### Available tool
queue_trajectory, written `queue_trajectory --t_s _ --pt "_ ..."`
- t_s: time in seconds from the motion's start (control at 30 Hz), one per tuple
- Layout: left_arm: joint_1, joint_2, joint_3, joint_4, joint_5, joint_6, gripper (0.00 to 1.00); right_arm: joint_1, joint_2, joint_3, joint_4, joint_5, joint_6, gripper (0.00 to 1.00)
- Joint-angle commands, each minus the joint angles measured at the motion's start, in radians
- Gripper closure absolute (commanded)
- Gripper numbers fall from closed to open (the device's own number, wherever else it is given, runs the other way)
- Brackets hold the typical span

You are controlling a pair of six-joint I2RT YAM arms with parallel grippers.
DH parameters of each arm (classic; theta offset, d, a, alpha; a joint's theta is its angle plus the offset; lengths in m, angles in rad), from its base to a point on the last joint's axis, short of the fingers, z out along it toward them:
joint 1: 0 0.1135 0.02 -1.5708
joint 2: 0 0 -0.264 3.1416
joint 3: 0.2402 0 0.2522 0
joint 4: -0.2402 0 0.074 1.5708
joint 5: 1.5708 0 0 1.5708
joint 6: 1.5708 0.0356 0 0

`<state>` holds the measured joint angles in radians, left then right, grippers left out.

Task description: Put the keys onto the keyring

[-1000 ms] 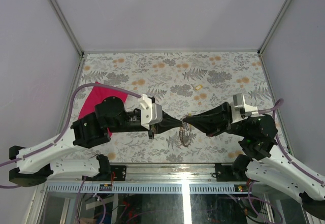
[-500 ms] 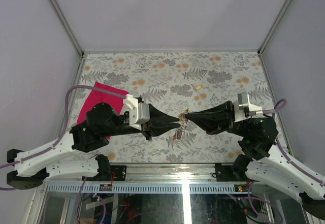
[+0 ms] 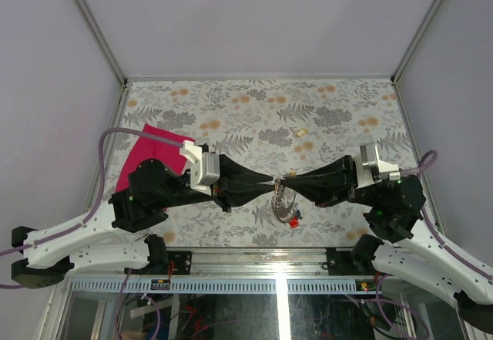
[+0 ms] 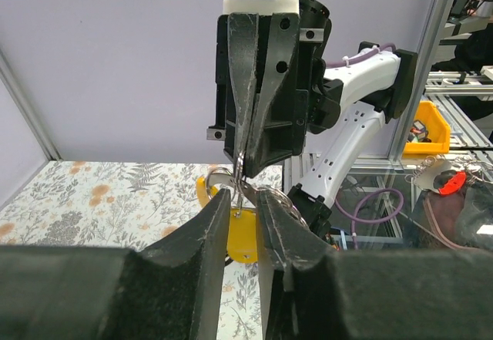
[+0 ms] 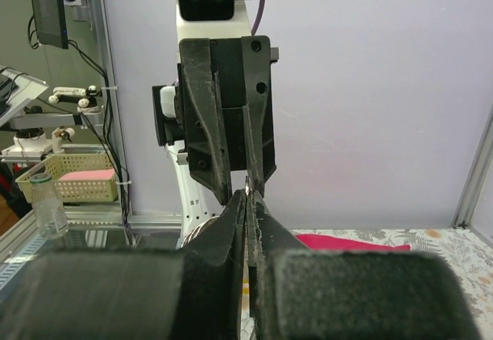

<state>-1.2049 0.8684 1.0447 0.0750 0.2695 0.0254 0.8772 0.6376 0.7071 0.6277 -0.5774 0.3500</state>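
**Right gripper [image 3: 284, 181] pinched the thin grey metal keyring [image 3: 282, 203]; left gripper [image 3: 269, 182] stood slightly spread**

Both of my arms reached in toward the middle of the flower-patterned table [image 3: 231, 109]. My two grippers met tip to tip over its near half, very close to one another.

My right gripper's fingers [image 5: 227, 224] were pressed together on the wire of the keyring. From my right wrist I saw that wire as a thin sliver of metal standing up between the pads.

My left gripper's fingers [image 4: 208, 224] were a little apart, and a narrow gap showed between them in my left wrist view. Through that gap I saw a small yellow-capped key [image 4: 240, 232], its flat plastic head hanging just under the ring's wire. Whether my left fingers touched that key I could not tell.

Seen from above, the keyring hung from my right gripper below the two tips, with its coiled loops drooping toward my bases. A tiny red-capped key [image 3: 293, 221] sat at the ring's near end.

Farther back on the table lay a loose yellowish key [image 3: 302, 132], alone and well apart from both grippers. A bright pink cloth [image 3: 146, 149] lay on the left side of the table, with part of it hidden under my left arm.
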Motion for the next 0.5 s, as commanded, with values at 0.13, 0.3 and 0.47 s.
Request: queue_trajectory --t_s 0.13,0.3,0.47 --pt "-0.007 0.022 0.014 0.072 0.001 -0.009 0.78 0.002 0.012 0.069 0.03 -0.04 -0.018 1.0" --pt "-0.006 0.041 0.02 0.059 0.018 -0.008 0.81 0.003 0.009 0.071 0.032 -0.041 -0.018 1.0" --pt "-0.007 0.045 0.029 0.044 0.033 -0.003 1.0 0.002 0.007 0.072 0.012 -0.041 -0.028 1.0"
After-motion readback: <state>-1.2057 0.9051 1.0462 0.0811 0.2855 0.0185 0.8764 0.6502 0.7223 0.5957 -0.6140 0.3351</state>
